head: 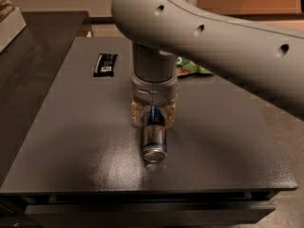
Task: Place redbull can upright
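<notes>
- While the can (154, 141) lies on its side near the middle of the dark table (71, 141), its silver end pointing toward the camera, the gripper (154, 114) sits low over its far half. The tan fingers (137, 112) are closing in from both sides, but the gripper is not yet clenched on the can.
- The can is not yet upright. By my judgement the grasp, lift and turn are what remain.
- The hold would be near one end rather than the middle, so the free end may sag or swing when lifted. The smooth round metal could also twist or slip between the pads.
- If the can is tipped up too close to the tabletop, its lower rim could catch and scrape, pushing it out of the grip.
- Letting go before the base sits flat would let the slim can topple and roll, and the table's front edge is not far from its near end.
- The black wrapper (104, 64) and the green bag (192, 68) lie well apart at the back, so they look unlikely to interfere. The thick arm (213, 42) hides part of the bag.
</notes>
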Controlling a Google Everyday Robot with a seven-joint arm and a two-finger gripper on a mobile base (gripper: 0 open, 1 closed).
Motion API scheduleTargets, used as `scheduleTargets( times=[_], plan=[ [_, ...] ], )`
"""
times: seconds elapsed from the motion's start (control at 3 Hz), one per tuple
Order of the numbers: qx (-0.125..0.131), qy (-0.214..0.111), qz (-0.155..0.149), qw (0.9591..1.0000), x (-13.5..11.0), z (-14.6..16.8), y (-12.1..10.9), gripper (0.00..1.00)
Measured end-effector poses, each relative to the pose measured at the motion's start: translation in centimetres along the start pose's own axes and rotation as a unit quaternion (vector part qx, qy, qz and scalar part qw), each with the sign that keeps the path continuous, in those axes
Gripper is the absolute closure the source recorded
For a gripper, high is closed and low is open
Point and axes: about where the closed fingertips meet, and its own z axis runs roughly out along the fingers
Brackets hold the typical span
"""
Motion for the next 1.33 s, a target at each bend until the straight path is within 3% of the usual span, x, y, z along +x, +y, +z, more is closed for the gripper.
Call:
scheduleTargets(
  times=[0.33,0.67,1.0,1.33],
  plan=[
    [0.006,-0.002,0.000,1.0000,0.0,-0.6,-0.2,0.73],
    [0.033,0.009,-0.004,0.9994,-0.2,-1.2,-0.7,0.95],
    [0.091,0.031,-0.033,0.9948,-0.9,-2.4,-2.1,1.00],
    [0.163,0.067,-0.084,0.9809,-1.0,-4.2,-4.3,1.00]
  ],
)
